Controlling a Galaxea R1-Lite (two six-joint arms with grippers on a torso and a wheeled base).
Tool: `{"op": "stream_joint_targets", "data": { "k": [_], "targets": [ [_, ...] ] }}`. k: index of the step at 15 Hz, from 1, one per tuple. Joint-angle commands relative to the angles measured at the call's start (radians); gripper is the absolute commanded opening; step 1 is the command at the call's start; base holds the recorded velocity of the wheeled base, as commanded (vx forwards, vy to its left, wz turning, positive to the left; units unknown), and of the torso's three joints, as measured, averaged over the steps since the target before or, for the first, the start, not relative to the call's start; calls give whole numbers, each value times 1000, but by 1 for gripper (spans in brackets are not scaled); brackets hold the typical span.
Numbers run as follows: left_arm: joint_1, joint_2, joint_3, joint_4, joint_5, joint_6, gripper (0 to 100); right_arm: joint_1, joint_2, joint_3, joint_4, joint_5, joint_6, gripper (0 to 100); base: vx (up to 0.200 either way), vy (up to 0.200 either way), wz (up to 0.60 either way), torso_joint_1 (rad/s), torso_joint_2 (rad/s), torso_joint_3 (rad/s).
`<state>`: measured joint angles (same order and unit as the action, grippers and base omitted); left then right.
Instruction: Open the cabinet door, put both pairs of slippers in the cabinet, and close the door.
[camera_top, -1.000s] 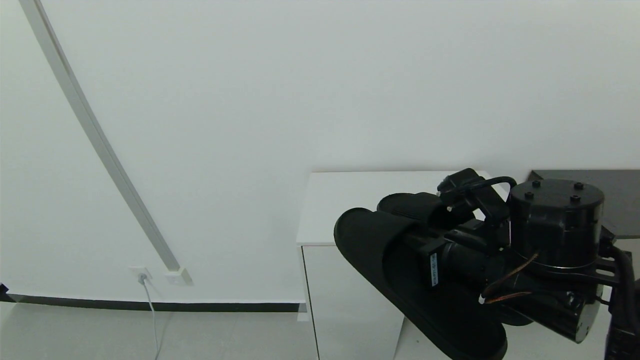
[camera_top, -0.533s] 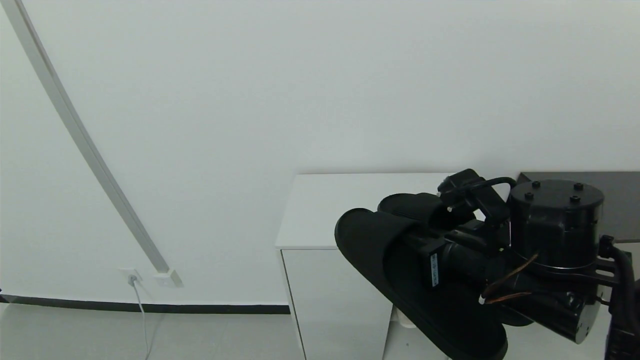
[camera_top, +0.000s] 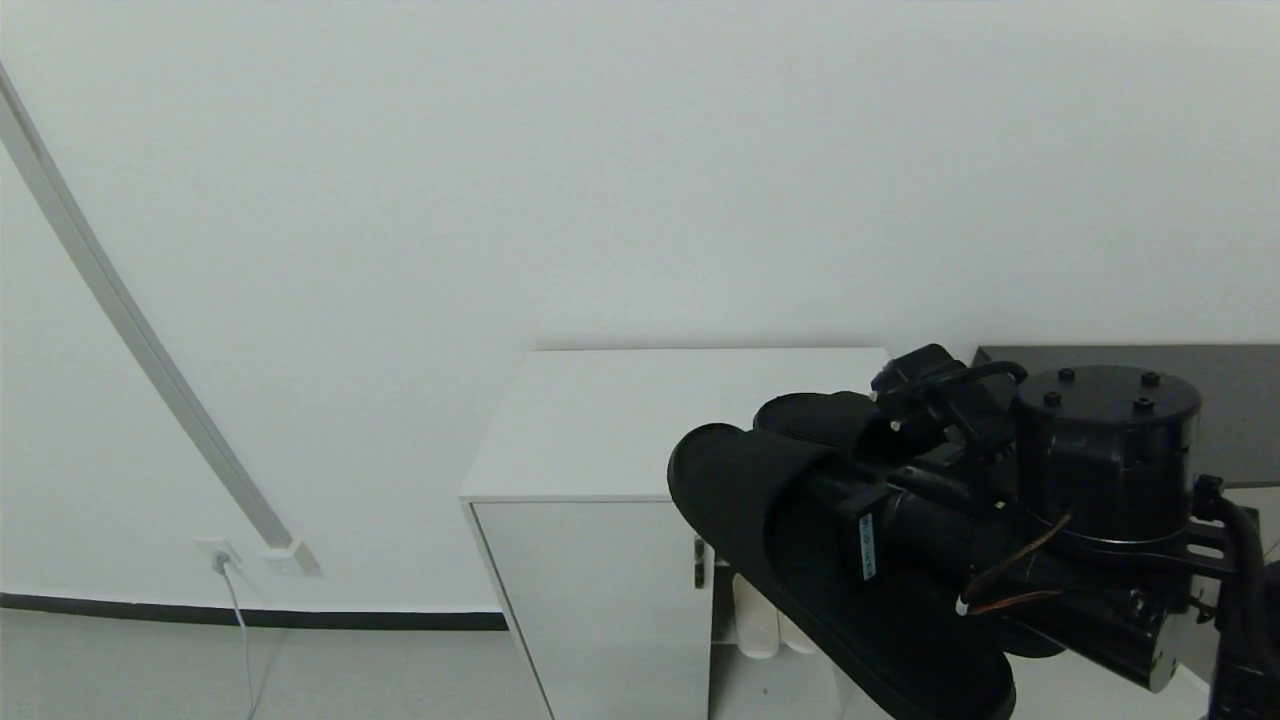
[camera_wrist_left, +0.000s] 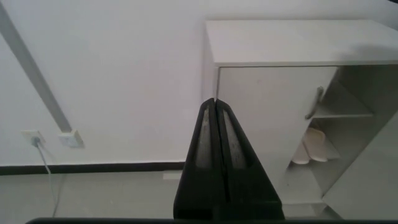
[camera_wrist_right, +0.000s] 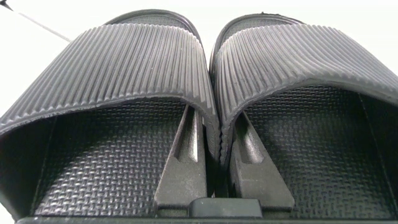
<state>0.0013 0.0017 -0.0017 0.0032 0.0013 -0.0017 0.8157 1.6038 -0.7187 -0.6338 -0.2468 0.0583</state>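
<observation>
Step, by my reading: second pair on its way to cabinet.
Right gripper (camera_wrist_right: 216, 127): fingers clamped on black slippers (camera_wrist_right: 134, 68), one finger under each ribbed strap, inner edges pinched between them.
Left gripper (camera_wrist_left: 216, 109): fingers together, empty.
Beyond fingertips: white cabinet (camera_top: 600, 420), door open, pale slippers (camera_wrist_left: 314, 146) on shelf.
Next: line up with opening, slide pair in, release.
</observation>
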Motion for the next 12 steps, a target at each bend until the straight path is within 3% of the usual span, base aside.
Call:
{"op": "stream_joint_targets", "data": {
  "k": [1, 12],
  "targets": [
    [0, 0, 0, 0, 0, 0, 0, 0, -1, 1, -1, 0, 0, 0, 0, 0, 0, 0, 0, 0],
    [0, 0, 0, 0, -1, 0, 0, 3, -1, 2, -3, -9, 0, 0, 0, 0, 0, 0, 0, 0]
  ]
}}
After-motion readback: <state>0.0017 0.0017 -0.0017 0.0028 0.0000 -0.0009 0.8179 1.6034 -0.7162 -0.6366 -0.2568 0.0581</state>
